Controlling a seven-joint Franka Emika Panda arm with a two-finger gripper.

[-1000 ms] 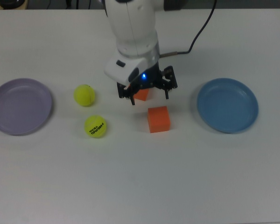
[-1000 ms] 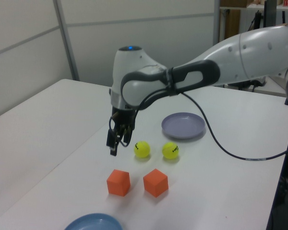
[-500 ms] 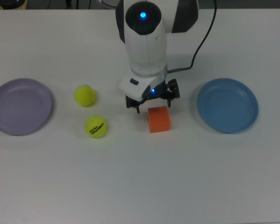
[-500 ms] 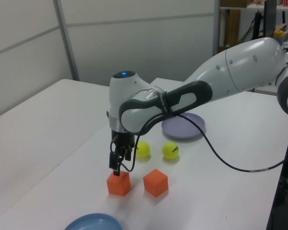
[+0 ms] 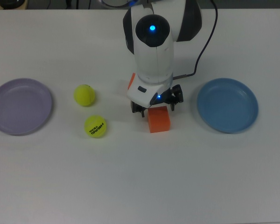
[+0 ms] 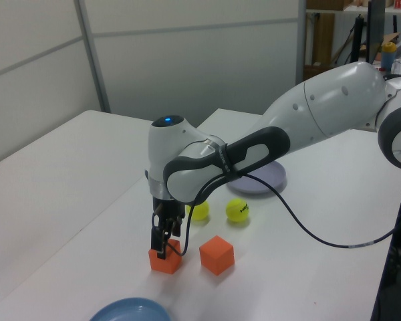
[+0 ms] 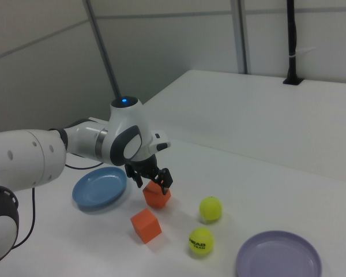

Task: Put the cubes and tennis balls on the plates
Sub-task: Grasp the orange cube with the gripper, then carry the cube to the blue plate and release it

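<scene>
Two orange cubes lie mid-table. The nearer cube (image 5: pixel 159 120) (image 6: pixel 164 258) (image 7: pixel 157 197) has my gripper (image 5: pixel 157 108) (image 6: pixel 163 246) (image 7: pixel 155 183) lowered onto its top, open, a finger on either side. The other cube (image 6: pixel 217 255) (image 7: pixel 146 225) is almost hidden under the arm in the top view, only an orange sliver (image 5: pixel 131 80) showing. The plain tennis ball (image 5: pixel 85 95) and the lettered tennis ball (image 5: pixel 95 126) sit toward the top view's left. Both the purple plate (image 5: pixel 21 106) and the blue plate (image 5: pixel 227 105) hold nothing.
A black cable (image 5: pixel 203 42) runs from the wrist toward the back of the white table. The arm's bulky white links hang over the table's middle. A dark pole (image 7: pixel 291 40) stands at the far table edge in the right view.
My gripper has moved from above the back cube toward the top view's bottom right. It has dropped down onto the nearer cube. Cubes, balls and plates have stayed put.
</scene>
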